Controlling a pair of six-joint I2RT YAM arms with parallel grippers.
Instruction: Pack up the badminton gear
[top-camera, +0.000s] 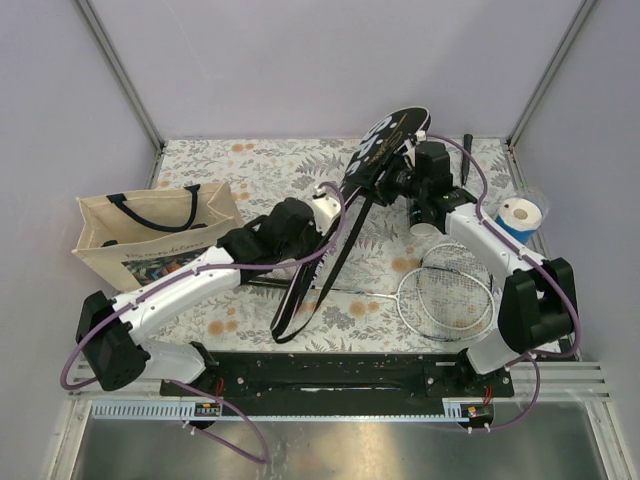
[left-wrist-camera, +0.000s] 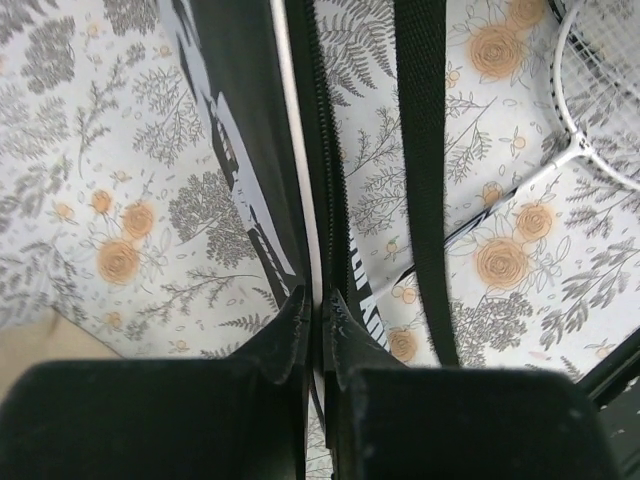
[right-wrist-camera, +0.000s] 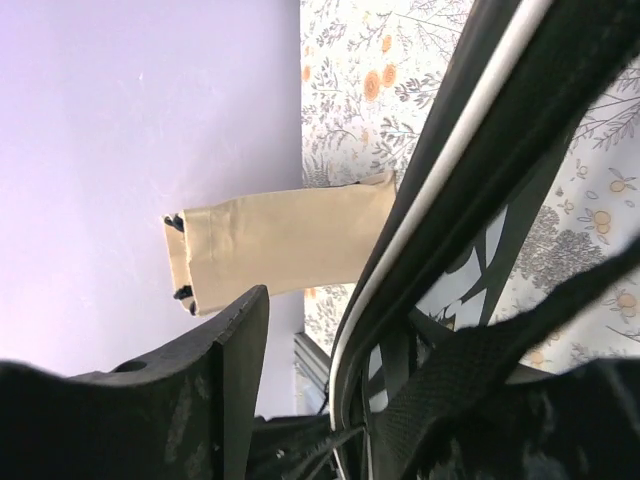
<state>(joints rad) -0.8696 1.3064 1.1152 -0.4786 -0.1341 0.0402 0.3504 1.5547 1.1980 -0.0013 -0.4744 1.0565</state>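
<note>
Top external view: the black SPORT cover (top-camera: 383, 145) slants across the table (top-camera: 250, 165) between both arms, likely light, soft and floppy, so its piped zip edge looks the firmest hold. The thin racket (top-camera: 445, 290) lies flat beside it. The left fingers (left-wrist-camera: 290, 345) clench that edge, while the right fingers (right-wrist-camera: 235, 345) stand released around the rim.

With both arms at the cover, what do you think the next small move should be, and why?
Probably draw the right fingers back off the cover and towards the racket: they stand open around its edge, the left fingers are shut on its zipper edge, and the racket lies outside it.
</note>
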